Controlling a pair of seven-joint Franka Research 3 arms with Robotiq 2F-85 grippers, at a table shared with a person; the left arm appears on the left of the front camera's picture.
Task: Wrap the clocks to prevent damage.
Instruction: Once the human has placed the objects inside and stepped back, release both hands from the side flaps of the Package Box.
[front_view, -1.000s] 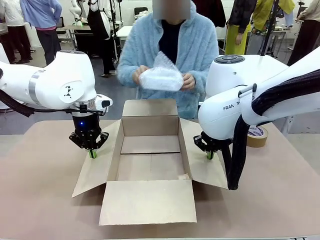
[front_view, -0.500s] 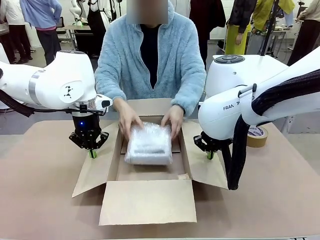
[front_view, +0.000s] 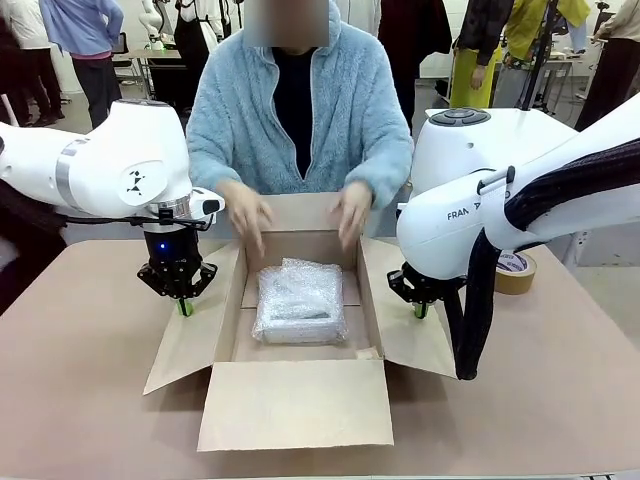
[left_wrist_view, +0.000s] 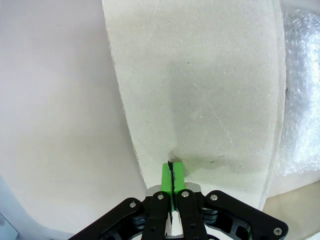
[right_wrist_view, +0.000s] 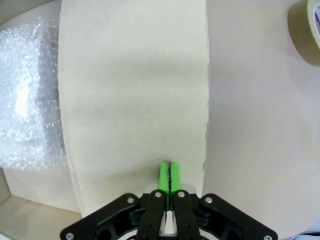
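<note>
- front view: the clocks (front_view: 299, 302), a single bubble-wrapped bundle, lie flat in the middle of the open box (front_view: 300, 405). the person's hands (front_view: 247, 213) hover at its 12 o'clock, apart from it.
- my left hand (front_view: 183, 306) is closed on nothing, tips down on the box flap at the bundle's 9 o'clock. my right hand (front_view: 420, 310) does likewise at 3 o'clock.
- i judge the bundle soft and slippery outside, fragile within and fairly light. i'd grip two opposite sides, gently.

Grey floor (front_view: 428, 105), desks (front_view: 150, 56) and bystanders (front_view: 85, 30) far behind.
</note>
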